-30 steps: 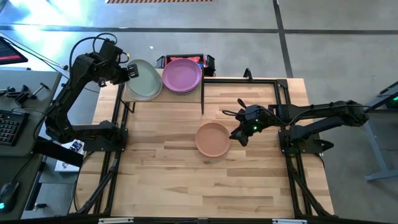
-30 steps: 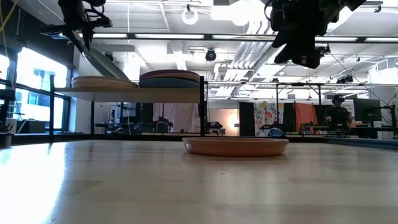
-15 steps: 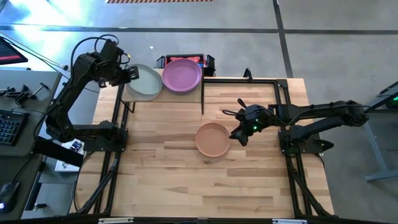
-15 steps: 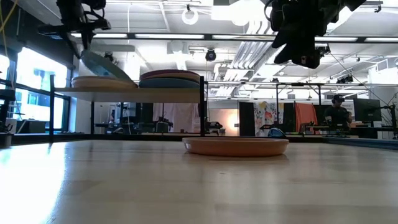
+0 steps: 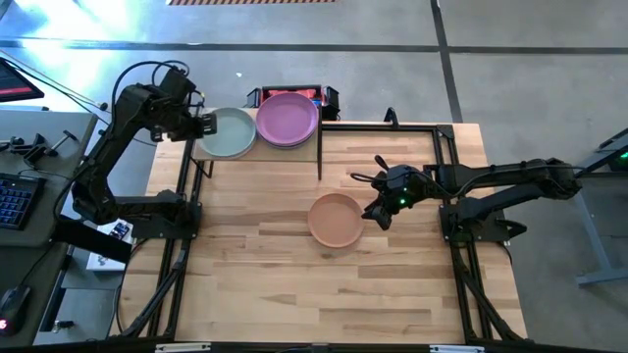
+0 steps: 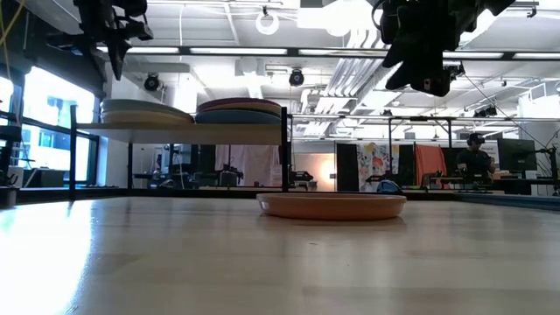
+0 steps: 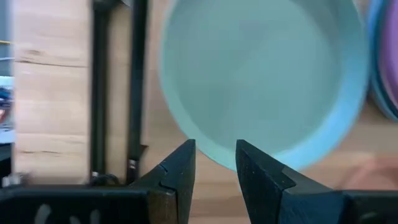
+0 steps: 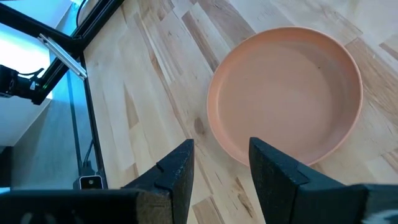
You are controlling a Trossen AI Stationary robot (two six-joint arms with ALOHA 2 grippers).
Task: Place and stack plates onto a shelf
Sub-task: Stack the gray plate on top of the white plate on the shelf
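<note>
Stacking plates onto shelf (image 5: 208, 154): left claw (image 5: 199, 126) released beside the sage green plate (image 5: 228, 130) stacked there; right claw (image 5: 376, 212) released, beside the terracotta plate (image 5: 335, 219), should descend squarely over its rim.

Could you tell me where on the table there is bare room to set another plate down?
The tabletop is bare in front of and left of the peach plate, to the near edge. It is crowded at the back left: the shelf holds two stacks, sage plate and purple plate on top.
</note>
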